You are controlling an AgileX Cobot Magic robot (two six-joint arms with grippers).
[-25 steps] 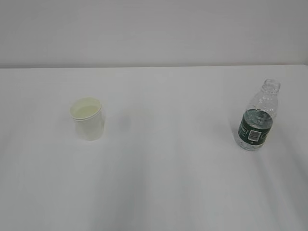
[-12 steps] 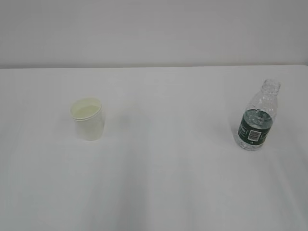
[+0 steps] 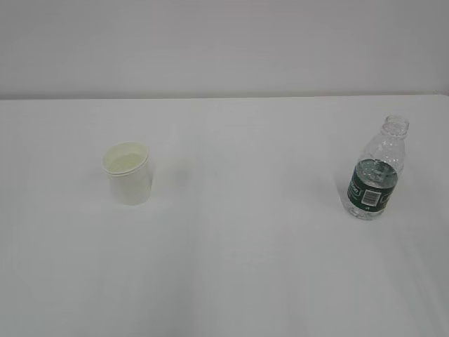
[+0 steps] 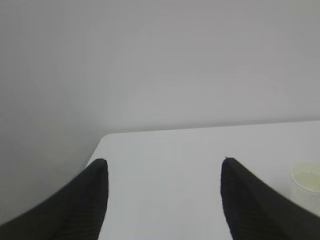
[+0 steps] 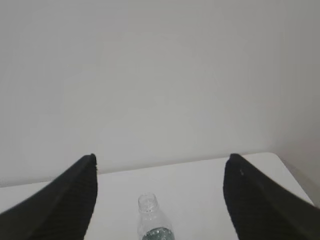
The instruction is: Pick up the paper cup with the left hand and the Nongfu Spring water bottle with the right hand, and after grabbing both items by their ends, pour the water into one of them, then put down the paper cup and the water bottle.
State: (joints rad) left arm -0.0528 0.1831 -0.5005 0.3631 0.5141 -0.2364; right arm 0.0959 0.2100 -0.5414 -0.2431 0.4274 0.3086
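Cup: white paper, upright, mouth up, on the left part of the table; nothing touches it. Long axis vertical. In the left wrist view the cup sits low at the right edge, outside the span of the left gripper and ahead of it. Left jaws spread, holding nothing. The coming reach, as judged, needs a swing to that gripper's right before any closing.

Bottle: clear plastic, capless, dark green label, upright on the right part of the table, well apart from the cup. Long axis vertical. Water fills roughly the lower part, level near the label top. In the right wrist view the bottle stands ahead of and between the two fingers of the right gripper, slightly left of centre. Right jaws spread wide, empty. Approach looks nearly lined up; a straight advance should bring the bottle between the fingers.

Nearness: left gripper serves the cup, right gripper the bottle; neither arm shows in the exterior view. No grasp yet made.
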